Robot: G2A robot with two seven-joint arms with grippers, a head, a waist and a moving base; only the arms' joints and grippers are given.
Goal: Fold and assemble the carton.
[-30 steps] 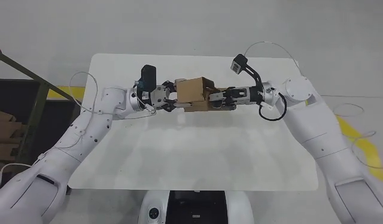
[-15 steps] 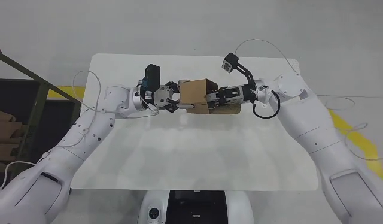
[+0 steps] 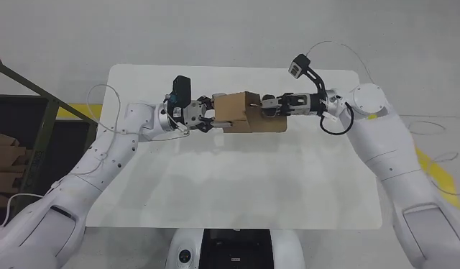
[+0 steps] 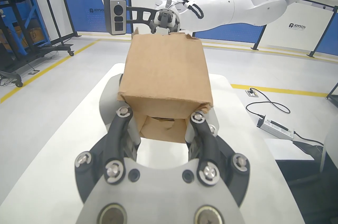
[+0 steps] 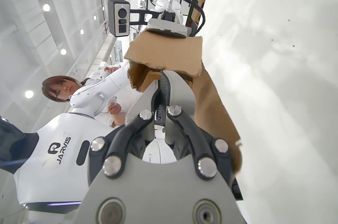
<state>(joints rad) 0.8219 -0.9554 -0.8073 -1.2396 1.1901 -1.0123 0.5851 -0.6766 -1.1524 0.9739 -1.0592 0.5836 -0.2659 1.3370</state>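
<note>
From above, we see the carton (image 3: 241,111) toward the table's (image 3: 215,190) 12 o'clock edge, with the left gripper (image 3: 210,118) at its 9 o'clock end and the right gripper (image 3: 261,109) at 3 o'clock. In the left wrist view, the fingers (image 4: 124,114) clamp the carton's open end. In the right wrist view, the fingers (image 5: 179,93) are pressed together under a flap; we cannot tell whether they pinch card.

Glossy white shells cover the left arm (image 3: 108,154) and right arm (image 3: 381,147), a black cable (image 4: 197,12) loops at the right wrist, and the left gripper (image 4: 161,114) and right gripper (image 5: 161,87) have silver screw-studded plates with black links.
</note>
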